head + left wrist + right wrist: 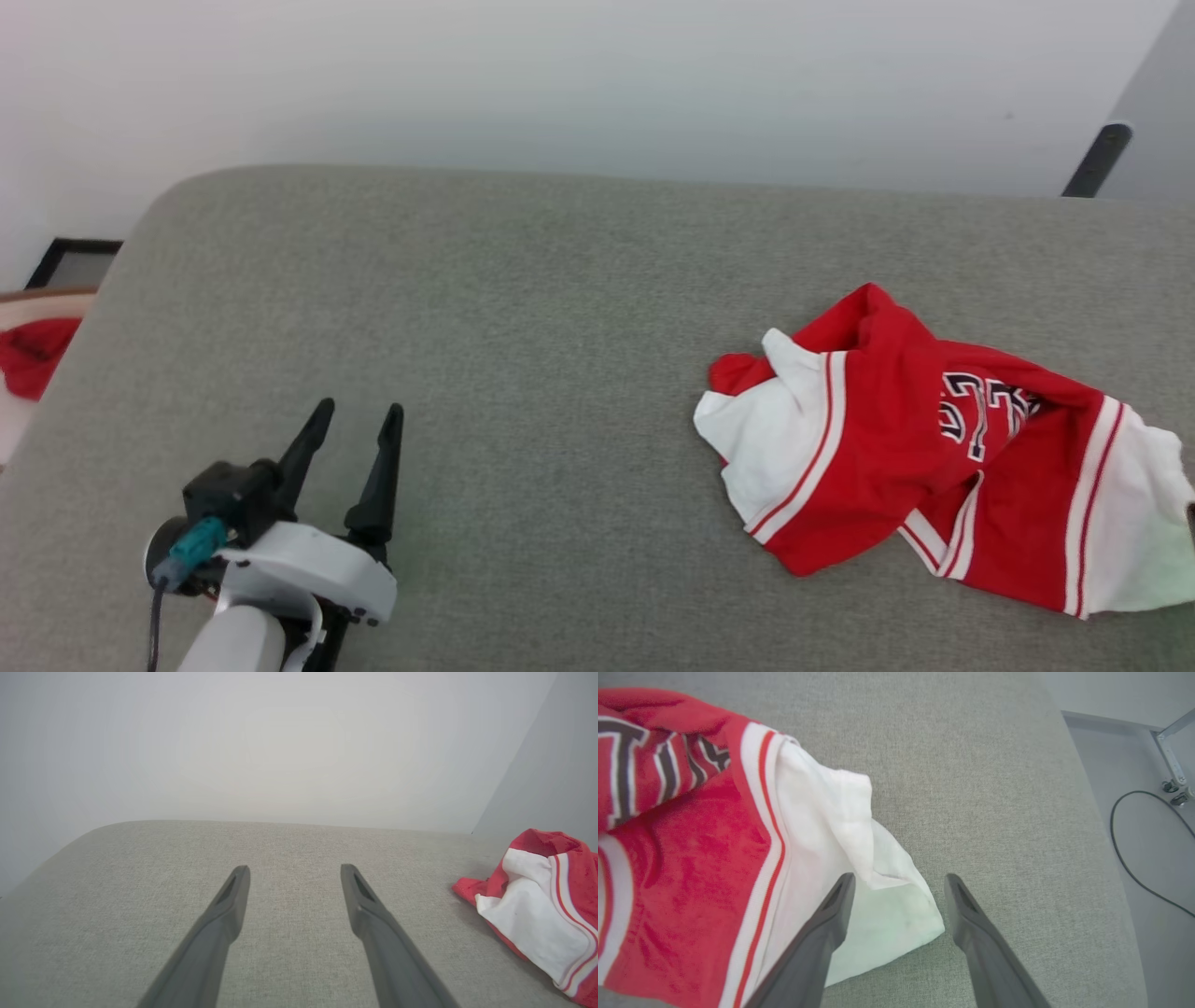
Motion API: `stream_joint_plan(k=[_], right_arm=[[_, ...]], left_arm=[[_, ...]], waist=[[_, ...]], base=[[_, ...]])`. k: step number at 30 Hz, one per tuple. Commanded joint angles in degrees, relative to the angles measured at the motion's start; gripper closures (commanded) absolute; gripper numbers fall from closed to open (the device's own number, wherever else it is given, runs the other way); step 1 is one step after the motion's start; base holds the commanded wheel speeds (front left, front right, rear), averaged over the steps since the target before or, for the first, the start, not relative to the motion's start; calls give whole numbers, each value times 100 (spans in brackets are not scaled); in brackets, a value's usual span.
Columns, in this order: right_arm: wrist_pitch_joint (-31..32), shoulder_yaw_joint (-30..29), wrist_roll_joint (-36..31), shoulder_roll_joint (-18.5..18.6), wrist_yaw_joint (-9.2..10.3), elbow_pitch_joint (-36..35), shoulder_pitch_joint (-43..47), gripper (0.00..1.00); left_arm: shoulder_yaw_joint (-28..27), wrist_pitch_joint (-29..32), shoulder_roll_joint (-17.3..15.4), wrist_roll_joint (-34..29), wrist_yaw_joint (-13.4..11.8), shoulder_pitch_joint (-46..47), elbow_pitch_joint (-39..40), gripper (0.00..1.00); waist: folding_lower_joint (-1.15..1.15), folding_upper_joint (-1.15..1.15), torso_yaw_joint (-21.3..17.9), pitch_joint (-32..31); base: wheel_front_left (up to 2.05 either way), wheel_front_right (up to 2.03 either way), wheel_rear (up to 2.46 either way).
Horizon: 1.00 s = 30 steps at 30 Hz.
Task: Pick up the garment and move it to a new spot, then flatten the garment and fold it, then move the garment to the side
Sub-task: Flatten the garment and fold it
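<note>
The garment [896,439], a red jersey with white sleeves and a black number, lies crumpled on the right part of the grey cushioned surface [523,308]. Its white sleeve [817,835] spreads beneath my right gripper [899,882], whose jaws stand apart over the sleeve's corner with nothing pinched. My left gripper [359,411] hovers open at the lower left of the surface, far from the garment [542,905], and the same spread jaws of the left gripper [294,872] frame bare fabric in the left wrist view.
A plain red cloth [33,355] lies beyond the surface's left edge. A dark leg [1097,159] rises at the far right. Past the right edge, a black cable [1134,858] runs over the floor near a metal frame [1174,760]. A pale wall backs the surface.
</note>
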<state>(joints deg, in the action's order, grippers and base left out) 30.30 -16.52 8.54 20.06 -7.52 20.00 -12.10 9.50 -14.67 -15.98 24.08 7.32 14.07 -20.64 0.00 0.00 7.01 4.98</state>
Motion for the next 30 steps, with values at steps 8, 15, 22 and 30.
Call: stream_joint_plan(k=[8, 15, 22, 30], right_arm=[[-651, 294, 81, -454, 6, -1160, 442, 0], [-1134, 454, -40, -963, 6, -1801, 817, 0], [-1354, 629, -32, -1438, 6, -2084, 1039, 0], [-1420, 698, -2, -1613, 6, -2012, 1048, 0]], left_arm=[[578, 652, -294, 427, 25, 286, 509, 0], [1089, 1561, -521, 1073, 23, 557, 885, 0], [1509, 3149, -684, 1891, 21, 1054, 825, 0], [1762, 4597, -644, 2389, -32, 1664, 341, 0]], waist=[[0, 0, -551, -303], [0, 0, -905, -388], [0, 0, -1337, -402], [0, 0, -1784, -309]], base=[[0, 0, 0], [0, 0, 0], [0, 0, 0], [0, 0, 0]])
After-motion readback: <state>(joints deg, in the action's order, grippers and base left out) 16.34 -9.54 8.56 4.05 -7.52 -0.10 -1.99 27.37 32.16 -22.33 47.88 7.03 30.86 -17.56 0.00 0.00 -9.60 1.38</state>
